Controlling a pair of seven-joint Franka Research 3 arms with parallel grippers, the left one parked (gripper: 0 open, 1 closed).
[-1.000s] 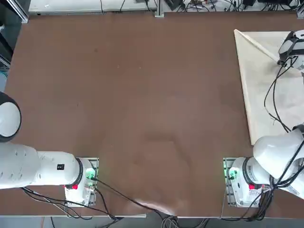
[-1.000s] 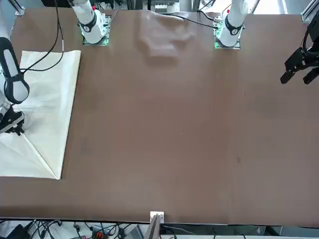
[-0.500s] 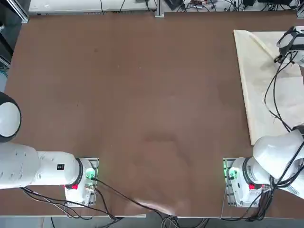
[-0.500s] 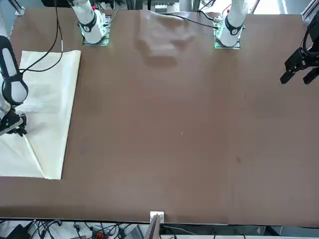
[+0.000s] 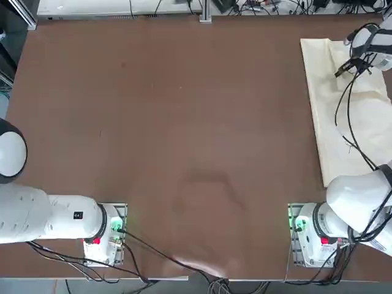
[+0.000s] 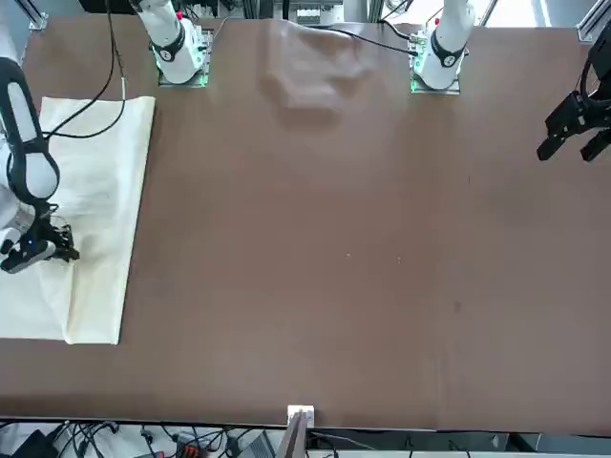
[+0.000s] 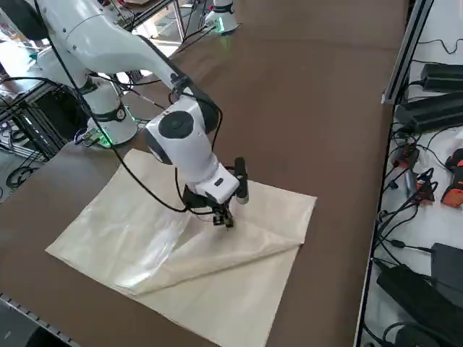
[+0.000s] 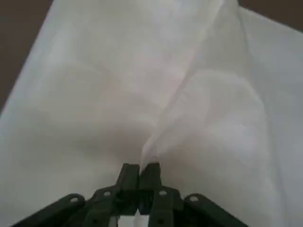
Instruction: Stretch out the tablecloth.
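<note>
While the cloth (image 7: 195,249) lies folded at the robot's right end of the desk (image 5: 184,122), we judge the job barely begun: one flap is doubled over, and most of the brown desk is bare. The right pincer (image 7: 226,220) is pinched shut on a ridge of fabric near the far edge, lifting it into a small tent. We note thin cream material, plain, softly creased, with a diagonal fold line. Left to do: drawing it open and flat.
</note>
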